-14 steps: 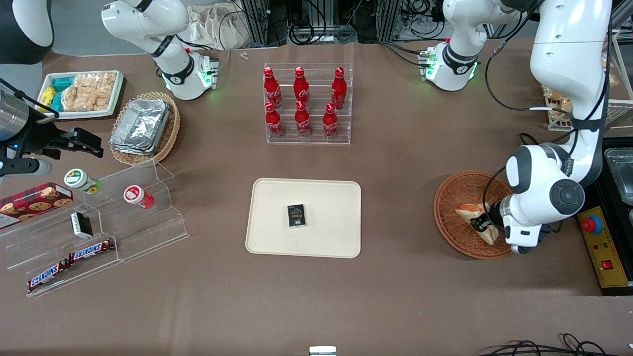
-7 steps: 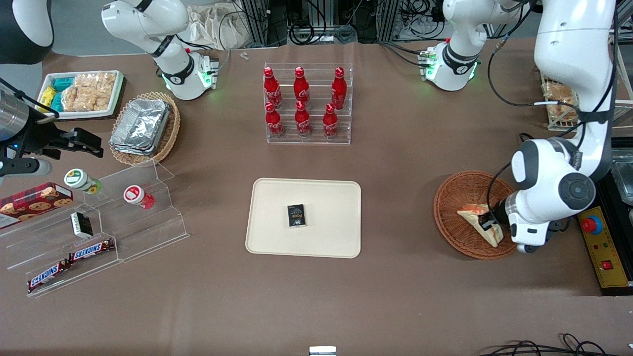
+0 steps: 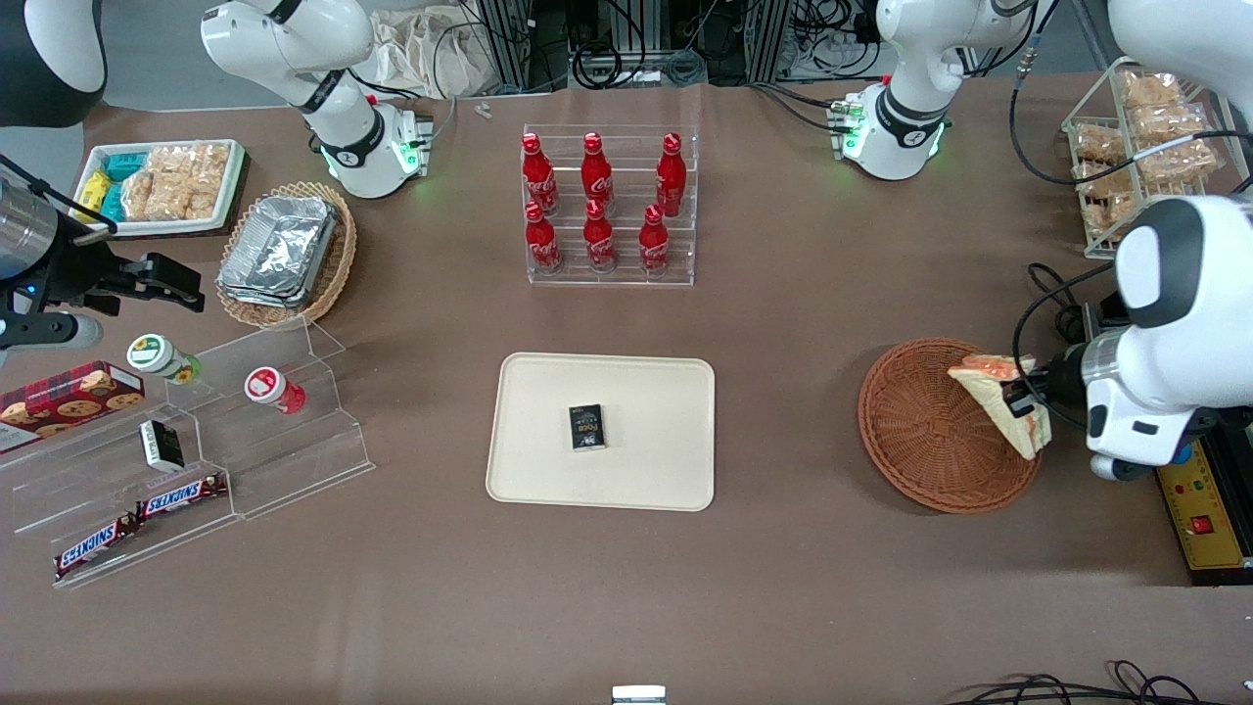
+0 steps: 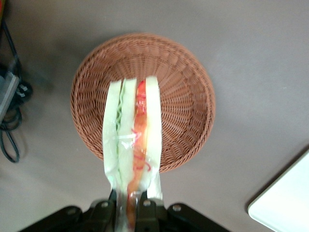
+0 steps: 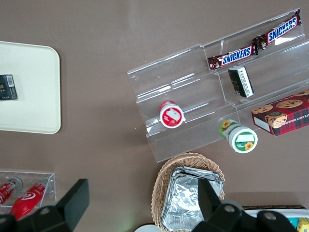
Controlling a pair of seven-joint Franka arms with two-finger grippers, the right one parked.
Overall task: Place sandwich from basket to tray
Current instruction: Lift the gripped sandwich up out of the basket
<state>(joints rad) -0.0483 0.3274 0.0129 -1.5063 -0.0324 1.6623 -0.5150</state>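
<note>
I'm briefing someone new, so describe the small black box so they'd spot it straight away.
Find the large cream tray in the middle of the table, nearer the front camera than the rack of red bottles. The small black box lies flat near its centre, the only thing on it; the gripper holds the sandwich above the basket.

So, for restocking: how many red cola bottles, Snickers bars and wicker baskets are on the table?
Red cola bottles, clear rack: 6
Brown-wrapped Snickers bars: 2
Round wicker baskets, reddish-brown and tan: 2
Total: 10
Gripper, shut on wrapped triangular sandwich, above reddish-brown basket.
</note>
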